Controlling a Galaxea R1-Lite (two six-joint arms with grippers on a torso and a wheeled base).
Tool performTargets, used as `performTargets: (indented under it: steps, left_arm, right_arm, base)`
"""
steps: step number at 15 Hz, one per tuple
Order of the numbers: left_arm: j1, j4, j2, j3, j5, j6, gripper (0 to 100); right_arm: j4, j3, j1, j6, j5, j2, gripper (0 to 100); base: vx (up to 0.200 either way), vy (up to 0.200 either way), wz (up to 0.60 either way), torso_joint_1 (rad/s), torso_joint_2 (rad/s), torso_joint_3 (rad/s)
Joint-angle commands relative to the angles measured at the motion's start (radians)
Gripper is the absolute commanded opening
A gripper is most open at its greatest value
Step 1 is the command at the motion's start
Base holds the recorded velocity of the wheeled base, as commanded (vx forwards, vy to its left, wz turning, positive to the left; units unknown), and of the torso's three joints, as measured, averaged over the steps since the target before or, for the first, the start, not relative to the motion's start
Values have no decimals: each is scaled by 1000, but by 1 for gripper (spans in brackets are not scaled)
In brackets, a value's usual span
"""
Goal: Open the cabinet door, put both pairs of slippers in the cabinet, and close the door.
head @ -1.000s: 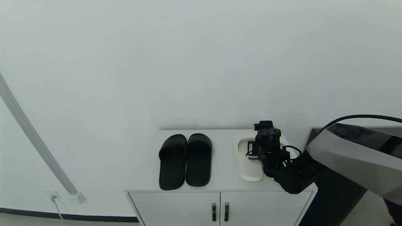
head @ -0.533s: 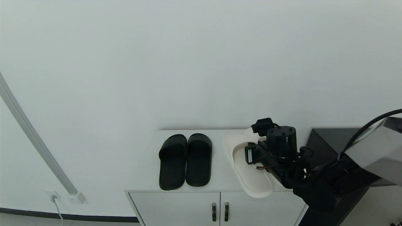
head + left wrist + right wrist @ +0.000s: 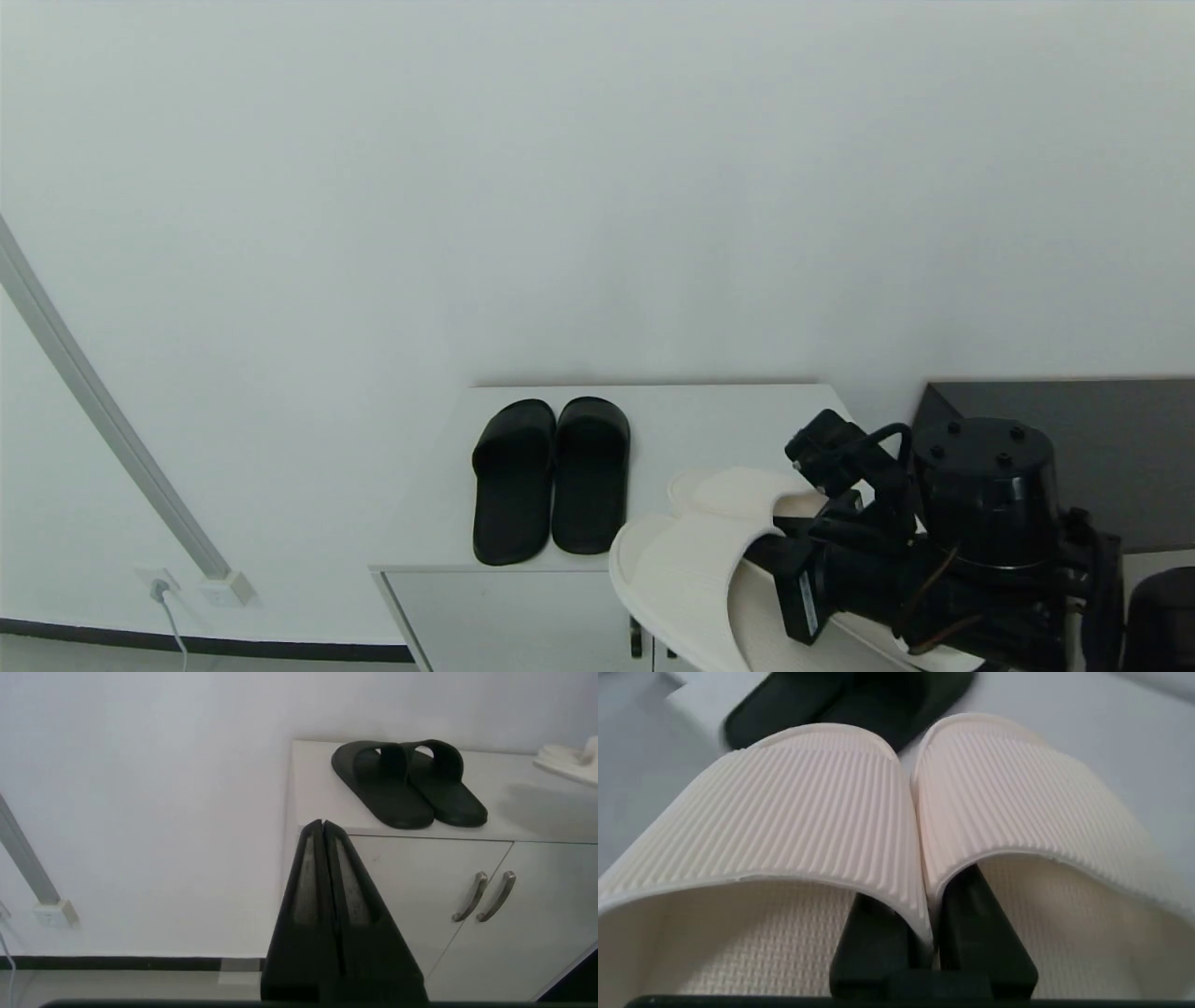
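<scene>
A pair of black slippers (image 3: 551, 481) (image 3: 411, 779) lies side by side on top of the white cabinet (image 3: 709, 425). My right gripper (image 3: 761, 551) (image 3: 924, 938) is shut on the pair of white ribbed slippers (image 3: 681, 574) (image 3: 831, 812). One finger sits under each strap, pinching the two inner walls together. It holds them in the air off the cabinet's front right corner. Both cabinet doors (image 3: 411, 896) are closed, their metal handles (image 3: 486, 896) side by side. My left gripper (image 3: 322, 849) hangs shut and empty, facing the cabinet's left edge.
A dark piece of furniture (image 3: 1074, 411) stands right of the cabinet. A plain white wall runs behind. On the left a grey rail (image 3: 93, 392) slants down the wall to a socket with a plug (image 3: 159, 588) near the floor.
My right arm has lifted the white slippers off the cabinet top and carried them forward over its front edge, toward the camera. The black pair has stayed put.
</scene>
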Motion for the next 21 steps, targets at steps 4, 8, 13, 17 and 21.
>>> performTargets:
  steps: [4, 8, 13, 17, 21]
  left_arm:
    - [-1, 0, 1, 0, 0, 0, 0]
    - [0, 0, 1, 0, 0, -2, 0]
    - [0, 0, 1, 0, 0, -2, 0]
    - [0, 0, 1, 0, 0, -2, 0]
    - [-1, 0, 1, 0, 0, -2, 0]
  right_arm:
    - [11, 15, 19, 1, 9, -56, 0]
    - [11, 15, 19, 1, 9, -53, 0]
    - [11, 16, 19, 1, 9, -48, 0]
    - [11, 16, 19, 1, 9, -48, 0]
    - [11, 16, 19, 1, 10, -48, 0]
  base:
    - [0, 0, 0, 0, 0, 0]
    - [-50, 0, 0, 1, -1, 2]
    - [-200, 0, 0, 1, 0, 4]
    - [-150, 0, 0, -2, 2, 4]
    - [0, 0, 0, 0, 0, 0]
